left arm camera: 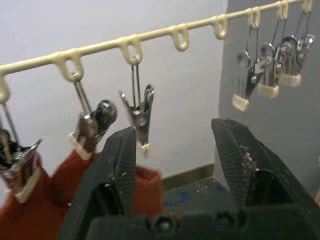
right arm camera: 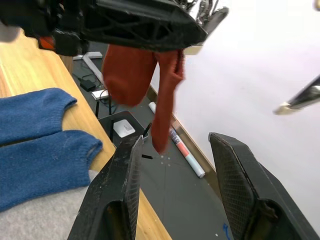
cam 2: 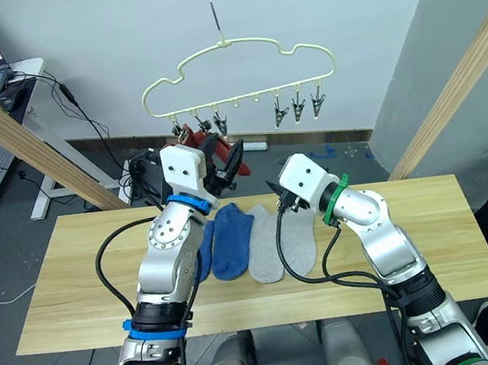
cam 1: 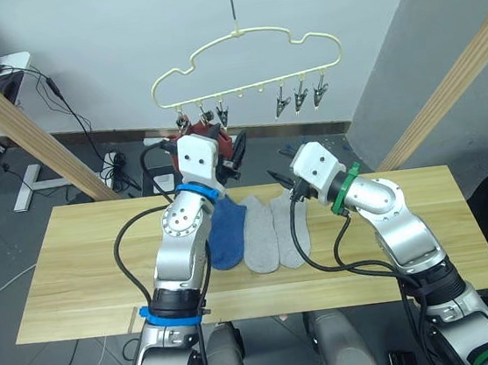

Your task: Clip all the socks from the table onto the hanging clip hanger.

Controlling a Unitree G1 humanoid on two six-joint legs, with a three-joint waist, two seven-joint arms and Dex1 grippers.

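- Your left gripper is raised just under the clip hanger, jaws spread and empty.
- Two rust-red socks hang from the hanger's leftmost clips, beside that gripper.
- On the table, two blue socks lie left of two grey socks.
- Your right gripper hovers over the far table edge, jaws apart, holding nothing.

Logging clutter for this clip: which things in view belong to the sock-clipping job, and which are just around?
Job:
clip hanger
red socks, already clipped
blue socks on the table
grey socks
left gripper, open
right gripper, open

Just around:
wooden poles
white desk
floor cables
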